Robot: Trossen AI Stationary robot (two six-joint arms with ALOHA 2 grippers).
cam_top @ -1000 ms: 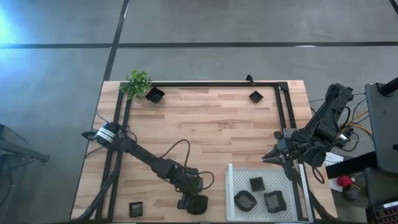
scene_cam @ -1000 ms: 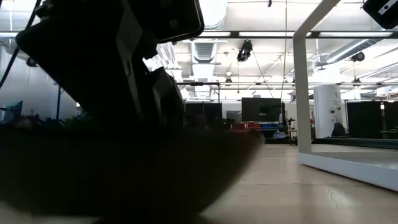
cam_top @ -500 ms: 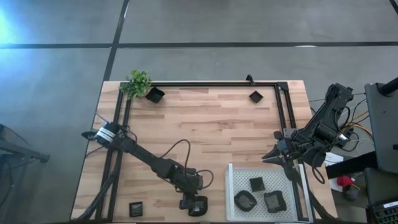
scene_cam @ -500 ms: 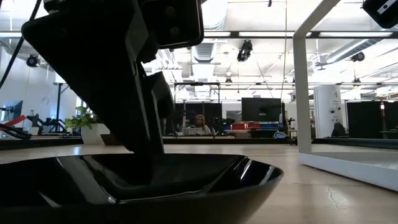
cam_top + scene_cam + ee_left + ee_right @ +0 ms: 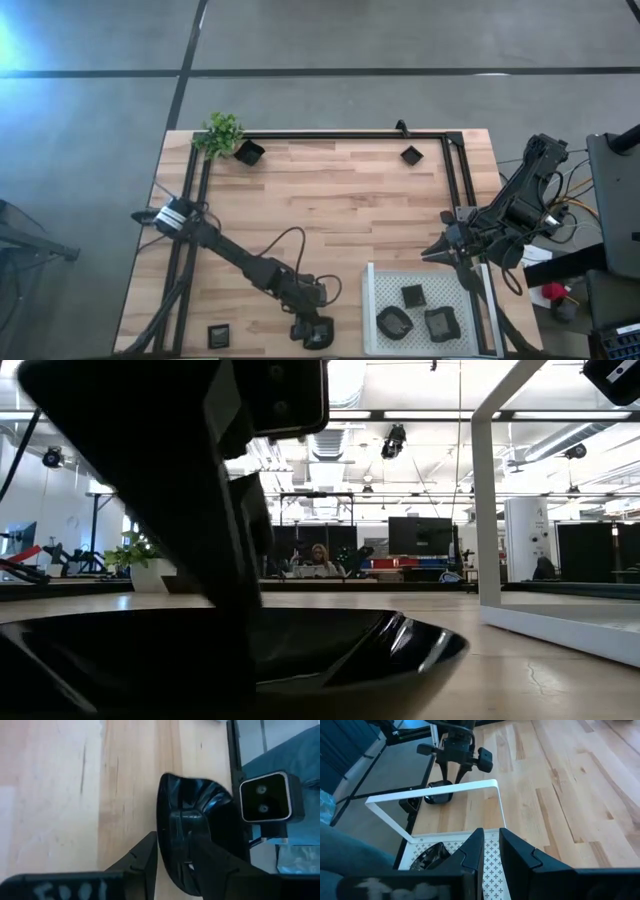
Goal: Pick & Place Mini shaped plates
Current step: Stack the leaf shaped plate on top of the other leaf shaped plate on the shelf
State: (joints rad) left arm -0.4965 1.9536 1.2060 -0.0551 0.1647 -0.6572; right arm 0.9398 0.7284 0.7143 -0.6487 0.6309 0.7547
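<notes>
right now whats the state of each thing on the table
left end effector: straddling the rim of a black dish at the near table edge
right end effector: waiting beside the white tray
white tray: holds three dishes
green plant: upright at the far left corner

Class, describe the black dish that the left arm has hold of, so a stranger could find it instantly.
Start at the white perforated tray in the table's near right corner. Just left of it, at the near edge, the left end effector straddles the rim of a glossy black dish. It is the only dish with an arm on it.
</notes>
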